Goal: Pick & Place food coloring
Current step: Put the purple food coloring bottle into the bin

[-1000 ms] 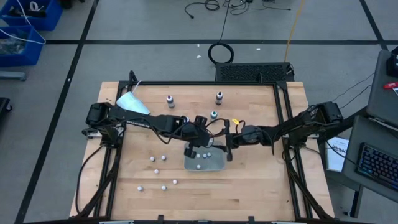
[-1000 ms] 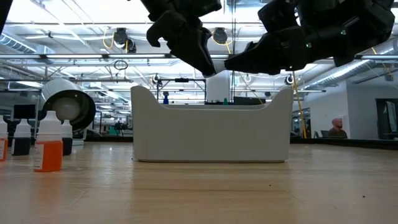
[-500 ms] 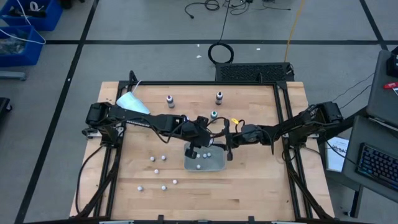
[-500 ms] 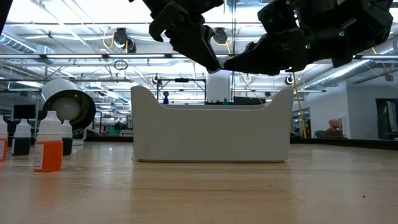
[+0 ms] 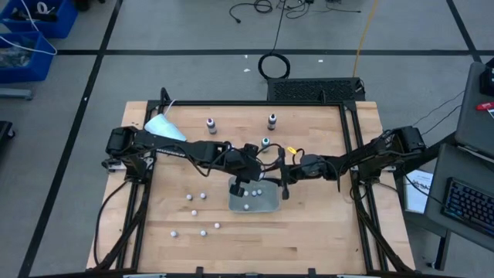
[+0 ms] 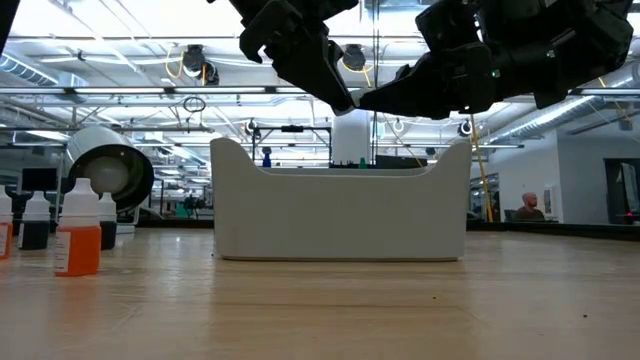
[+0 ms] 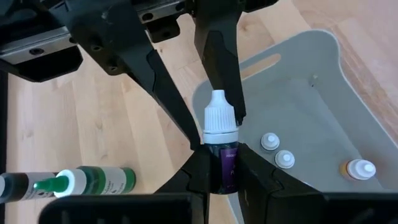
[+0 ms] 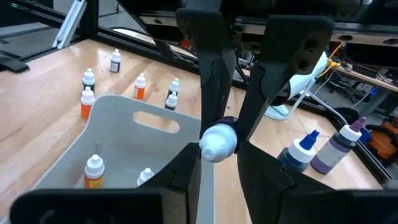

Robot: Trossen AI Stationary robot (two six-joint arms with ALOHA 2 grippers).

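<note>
While the left gripper point(image 7: 219, 177) is clamped on the purple food coloring bottle point(image 7: 220, 146) above the grey bin point(image 7: 323, 118), the right gripper point(image 8: 219, 155) has its fingers pinched on the white cap — a handover. Confirm the right's hold before the left lets go — then lower it in beside the three bottles point(image 7: 277, 151).

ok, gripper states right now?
Left gripper: shut on the purple food coloring bottle.
Right gripper: fingers around the same bottle's cap; grip cannot be told.
</note>
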